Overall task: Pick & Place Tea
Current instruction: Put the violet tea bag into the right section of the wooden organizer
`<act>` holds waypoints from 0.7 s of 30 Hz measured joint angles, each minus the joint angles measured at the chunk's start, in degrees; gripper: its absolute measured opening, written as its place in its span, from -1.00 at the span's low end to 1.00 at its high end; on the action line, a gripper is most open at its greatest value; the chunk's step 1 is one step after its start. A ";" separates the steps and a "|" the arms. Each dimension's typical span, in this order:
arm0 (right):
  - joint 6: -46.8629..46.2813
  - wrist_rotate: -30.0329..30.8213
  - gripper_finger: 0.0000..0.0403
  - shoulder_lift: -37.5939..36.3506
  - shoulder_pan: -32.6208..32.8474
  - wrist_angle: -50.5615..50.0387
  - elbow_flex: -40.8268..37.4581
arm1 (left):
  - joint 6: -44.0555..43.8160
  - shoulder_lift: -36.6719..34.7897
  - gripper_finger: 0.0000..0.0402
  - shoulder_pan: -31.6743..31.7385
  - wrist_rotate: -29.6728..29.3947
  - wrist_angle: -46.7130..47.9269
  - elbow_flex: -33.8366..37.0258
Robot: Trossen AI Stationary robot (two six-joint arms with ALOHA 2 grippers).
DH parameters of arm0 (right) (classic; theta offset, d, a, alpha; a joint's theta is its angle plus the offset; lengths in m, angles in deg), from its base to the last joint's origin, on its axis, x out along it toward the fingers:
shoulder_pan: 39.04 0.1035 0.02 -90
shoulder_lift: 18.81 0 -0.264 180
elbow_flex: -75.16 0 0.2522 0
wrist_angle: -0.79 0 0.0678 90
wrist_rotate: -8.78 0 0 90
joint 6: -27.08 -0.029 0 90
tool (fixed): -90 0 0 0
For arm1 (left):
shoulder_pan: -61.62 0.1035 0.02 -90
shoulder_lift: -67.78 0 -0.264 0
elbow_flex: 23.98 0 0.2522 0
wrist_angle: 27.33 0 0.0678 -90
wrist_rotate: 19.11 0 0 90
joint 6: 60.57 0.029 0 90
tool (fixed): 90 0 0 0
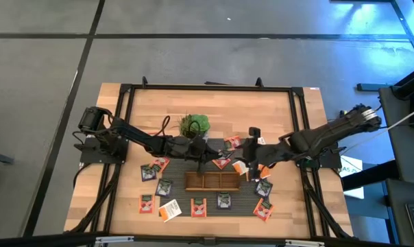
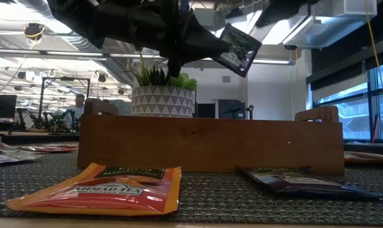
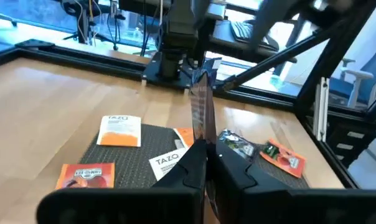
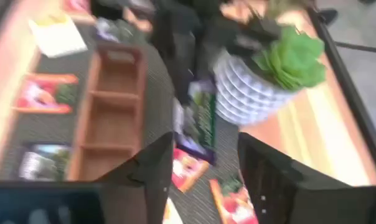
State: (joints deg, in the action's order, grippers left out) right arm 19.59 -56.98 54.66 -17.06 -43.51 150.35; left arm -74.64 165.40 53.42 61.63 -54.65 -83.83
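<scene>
Tea sachet gripped above the wooden tray, mid-bench

The left gripper (image 3: 205, 163) is clenched on the left edge of a dark tea sachet (image 3: 202, 106), holding it on edge in the air above the wooden tray (image 1: 212, 181), just in front of the plant pot (image 2: 163, 101). The right gripper (image 4: 200, 171) faces the sachet from the other side with its jaws released and wide, touching nothing. The sachet appears light, thin and limp; grip it on a flat sealed margin, since the slick foil may slip or crease. Other sachets lie scattered on the mat around the tray.
</scene>
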 joint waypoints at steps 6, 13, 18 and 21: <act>-0.39 -0.42 0.08 0.67 -0.47 2.66 -0.02 | 4.72 0.00 -0.95 -0.17 1.33 -1.29 0.01; -1.49 -2.78 0.09 2.38 -2.43 2.82 -0.13 | 9.17 0.00 -0.95 -1.27 1.49 -4.30 0.02; -2.98 -5.06 -0.04 2.34 -3.06 2.85 -0.13 | 9.49 0.00 -0.94 -1.56 1.51 -5.23 0.02; -2.77 -5.06 -0.23 2.34 -3.06 2.90 -0.13 | 9.46 -0.02 -0.93 -1.56 1.49 -5.11 0.02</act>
State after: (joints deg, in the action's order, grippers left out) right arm 16.82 -62.04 57.00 -20.12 -40.61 150.22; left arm -65.17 165.38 51.86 63.12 -59.76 -83.80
